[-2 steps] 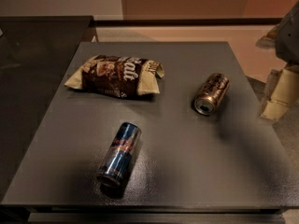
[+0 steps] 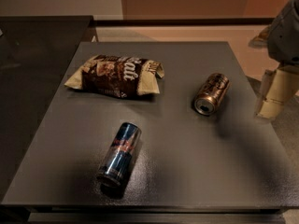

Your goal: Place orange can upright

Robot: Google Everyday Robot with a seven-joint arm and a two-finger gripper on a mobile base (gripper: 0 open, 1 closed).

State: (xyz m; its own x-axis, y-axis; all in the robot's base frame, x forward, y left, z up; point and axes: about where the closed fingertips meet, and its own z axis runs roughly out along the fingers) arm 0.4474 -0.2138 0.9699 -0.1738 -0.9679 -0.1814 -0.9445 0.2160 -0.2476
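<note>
Three items are spread across the dark counter (image 2: 187, 181), and none is standing. The orange can (image 2: 212, 94) is seen lying on its side toward the right edge, about midway between back and front, with its silver top turned toward the front edge and its base angled toward the back right corner. The gripper (image 2: 271, 107) is held just past the right edge, roughly level with the can. It is clearly apart from the can, with bare counter left between them and nothing grasped. The gripper is open. A blue-and-silver can (image 2: 120, 153) is also laid flat, near the front edge and left of centre. A crumpled brown snack bag (image 2: 114, 75) is spotted toward the back left corner.
</note>
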